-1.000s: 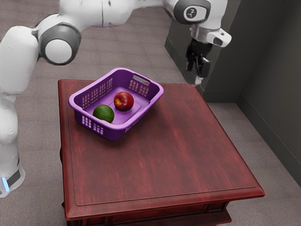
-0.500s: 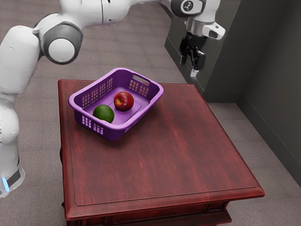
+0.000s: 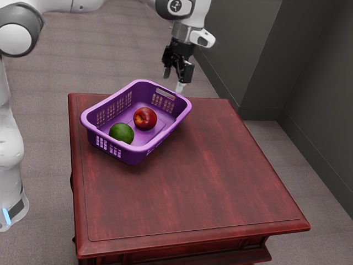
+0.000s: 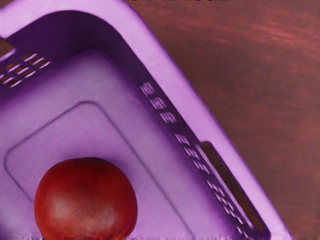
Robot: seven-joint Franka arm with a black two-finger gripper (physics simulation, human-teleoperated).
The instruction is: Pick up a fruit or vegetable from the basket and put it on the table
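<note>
My gripper [image 3: 174, 79] hangs above the far rim of the purple basket [image 3: 90, 122], its two fingers apart with nothing between them. Inside the basket lie a red apple [image 3: 145, 118] and, nearer the camera, a round dark green fruit or vegetable [image 3: 121, 133]. Seen from the hand, the basket [image 4: 172, 82] shows its floor, one corner and slotted walls, with the red apple [image 4: 86, 200] resting on the floor, away from the walls.
The basket stands on a dark red wooden table [image 3: 193, 182], near the corner at the exterior view's upper left. A dark grey wall [image 3: 317, 83] rises beyond the table at the exterior view's right.
The arm has swung toward the exterior view's left, bringing my gripper from beyond the table's far edge to above the basket's far rim. Basket and both fruits have stayed put.
</note>
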